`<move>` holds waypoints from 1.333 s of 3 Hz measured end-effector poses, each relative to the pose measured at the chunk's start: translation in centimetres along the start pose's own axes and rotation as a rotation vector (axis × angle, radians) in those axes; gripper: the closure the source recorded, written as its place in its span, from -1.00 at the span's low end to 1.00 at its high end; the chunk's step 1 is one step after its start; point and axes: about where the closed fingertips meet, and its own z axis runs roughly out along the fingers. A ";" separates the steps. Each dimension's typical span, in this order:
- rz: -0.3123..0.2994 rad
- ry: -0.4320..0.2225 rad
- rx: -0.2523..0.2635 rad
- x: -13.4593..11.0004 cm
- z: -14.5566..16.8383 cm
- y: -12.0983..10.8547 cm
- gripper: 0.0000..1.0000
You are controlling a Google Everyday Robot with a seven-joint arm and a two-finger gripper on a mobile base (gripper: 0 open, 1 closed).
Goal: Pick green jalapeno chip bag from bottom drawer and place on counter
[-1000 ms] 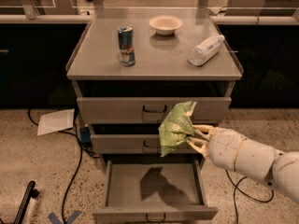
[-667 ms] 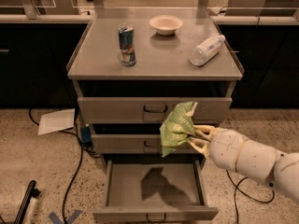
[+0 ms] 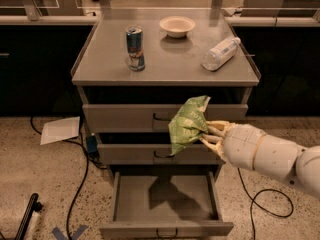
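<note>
My gripper [image 3: 206,133] reaches in from the right on a white arm and is shut on the green jalapeno chip bag [image 3: 187,124]. It holds the bag in the air in front of the two upper drawer fronts, above the bottom drawer [image 3: 165,200]. The bottom drawer is pulled out and its inside shows only the bag's shadow. The counter [image 3: 170,61] is the flat grey top of the cabinet, above and behind the bag.
On the counter stand a drink can [image 3: 135,48] at the left, a small white bowl [image 3: 177,26] at the back and a clear water bottle [image 3: 220,53] lying at the right. Cables [image 3: 80,184] and a sheet of paper [image 3: 60,129] lie on the floor to the left.
The gripper and the bag have risen very slightly. Nothing else has moved.
</note>
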 end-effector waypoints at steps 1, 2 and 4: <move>-0.024 0.006 0.026 -3.3 -1.1 -4.2 1.00; -0.042 -0.008 0.072 -6.0 -1.7 -9.1 1.00; -0.039 -0.028 0.193 -7.2 2.6 -17.0 1.00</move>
